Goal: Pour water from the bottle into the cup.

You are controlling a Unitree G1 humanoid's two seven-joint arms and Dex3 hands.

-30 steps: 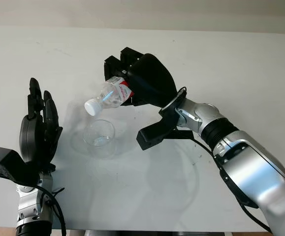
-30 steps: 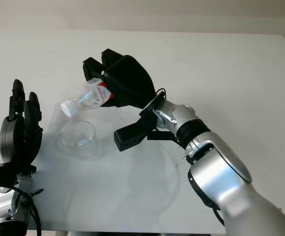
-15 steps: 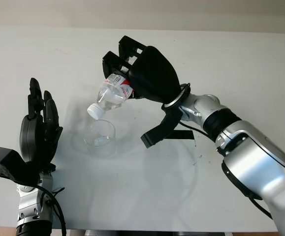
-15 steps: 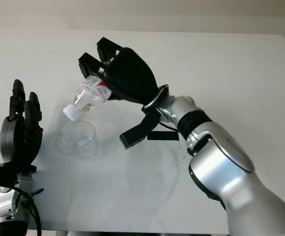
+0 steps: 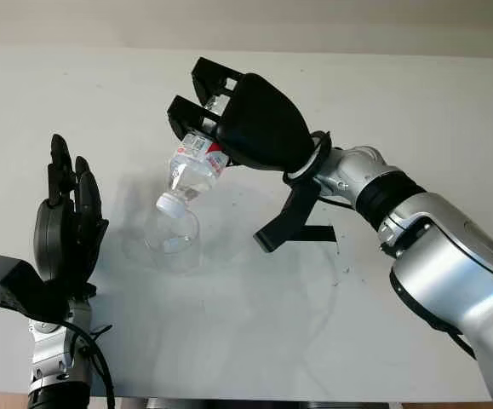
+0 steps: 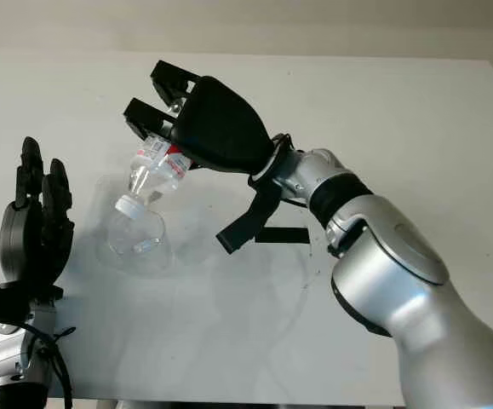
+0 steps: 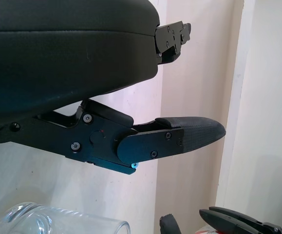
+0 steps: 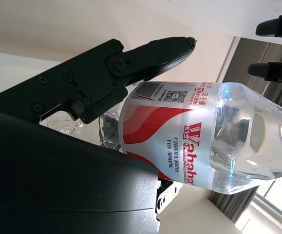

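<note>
Bottle [image 5: 193,164] in right hand's [image 5: 244,119] fingers [image 5: 197,115], neck-down over cup [image 5: 172,239].

A white table [image 5: 416,94] spans nearly the whole scene, matte and evenly lit, with soft grey shadows across its middle. Small dark specks dot its surface. Past the far edge runs a plain, pale beige wall [image 5: 314,25], bare and uniformly coloured.

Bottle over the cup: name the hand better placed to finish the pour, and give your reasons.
Right. The right robot hand grips the bottle, tilted neck-down with its capped mouth at the cup's rim. The left robot hand is open, beside the cup, holding nothing.
</note>
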